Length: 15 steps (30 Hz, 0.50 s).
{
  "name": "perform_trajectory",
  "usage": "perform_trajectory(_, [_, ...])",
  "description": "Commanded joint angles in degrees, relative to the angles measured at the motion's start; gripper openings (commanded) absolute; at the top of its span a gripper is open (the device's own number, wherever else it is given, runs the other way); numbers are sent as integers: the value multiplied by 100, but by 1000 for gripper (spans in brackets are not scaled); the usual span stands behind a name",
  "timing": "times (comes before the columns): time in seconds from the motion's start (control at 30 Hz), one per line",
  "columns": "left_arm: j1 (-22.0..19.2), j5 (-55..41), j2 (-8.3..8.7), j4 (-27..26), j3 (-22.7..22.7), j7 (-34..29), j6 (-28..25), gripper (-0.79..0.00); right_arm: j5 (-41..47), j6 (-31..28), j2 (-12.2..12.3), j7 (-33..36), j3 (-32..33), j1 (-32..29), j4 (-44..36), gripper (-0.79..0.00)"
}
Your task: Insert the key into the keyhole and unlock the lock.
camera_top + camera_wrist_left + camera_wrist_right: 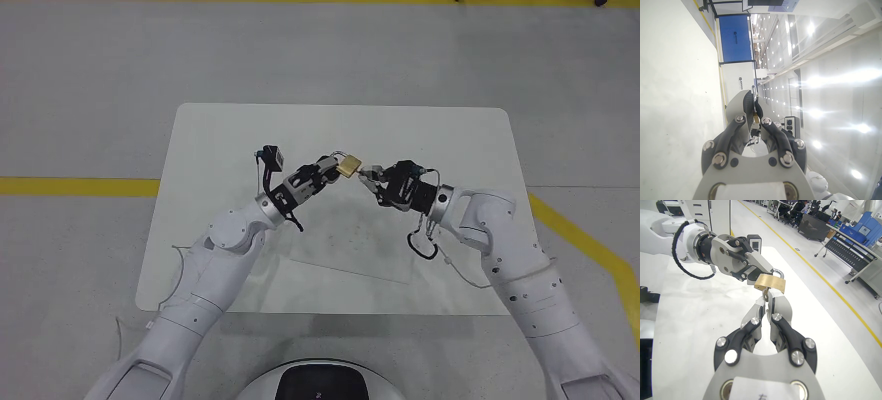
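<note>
Over your white table (250, 130), the left gripper (333, 166) clamps the padlock (348, 166). The right gripper (367, 177) pinches the key (360, 172), which points toward ten o'clock, tip at the keyhole.

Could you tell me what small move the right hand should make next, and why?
Probably a gentle twist of the right hand about the key: its blade looks sunk into the underside of the lock, with only its head showing, and the left hand clamps the lock to resist the turn.
</note>
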Motion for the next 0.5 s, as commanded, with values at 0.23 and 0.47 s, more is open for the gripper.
perform_trajectory(0.23, [43, 514, 33, -118, -1, 105, -222, -785, 1057, -663, -23, 252, 49, 151, 384, -785])
perform_trajectory(0.47, [57, 825, 59, -163, -21, 158, -321, -785, 1688, -911, -40, 545, 38, 247, 615, -785])
